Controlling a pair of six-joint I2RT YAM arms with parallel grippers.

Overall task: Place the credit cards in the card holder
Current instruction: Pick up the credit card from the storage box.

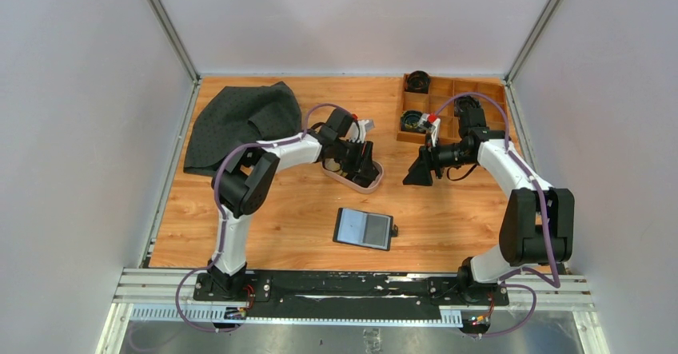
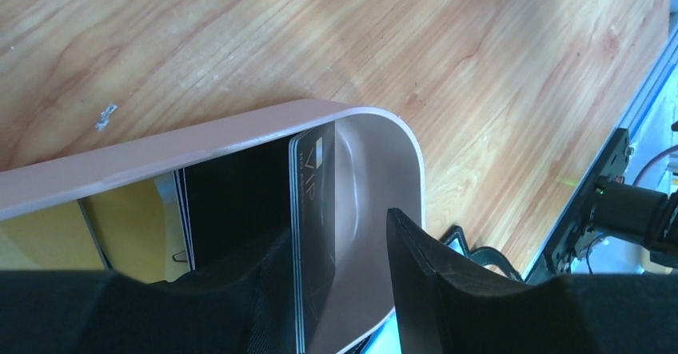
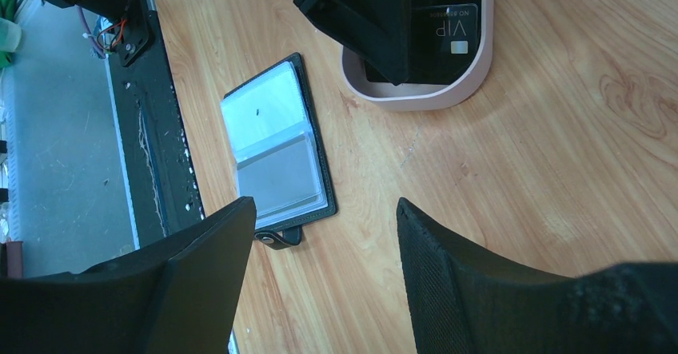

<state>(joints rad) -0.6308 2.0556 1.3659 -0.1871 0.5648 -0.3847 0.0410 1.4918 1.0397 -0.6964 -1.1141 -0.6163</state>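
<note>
While the left gripper (image 2: 340,246) reaches down into the pink tray (image 2: 200,142) near the middle of the desk (image 1: 264,218), its jaws stand apart on either side of a black card (image 2: 313,210) standing on edge at the tray's rounded end. The card leans against one finger, with a clear gap to the other, so nothing is clamped. Further into the tray are more dark cards and a gold card (image 2: 128,226).

The card holder (image 1: 365,228) lies open and flat, clear pockets up, toward the near edge of the desk and well apart from the tray. No card shows in the pockets facing up. The right gripper (image 3: 325,204) hovers above the desk beside the tray, jaws wide and empty.

Likely risks:
- The upright card is thin and only propped, so a nudge could tip it flat against the tray wall, where it is hard to pinch.
- Closing too far back could catch two cards at once.
- A finger pressing the rim could drag or tilt the light tray.
- Later, the loose holder may slide when a card is pushed at a pocket.
</note>
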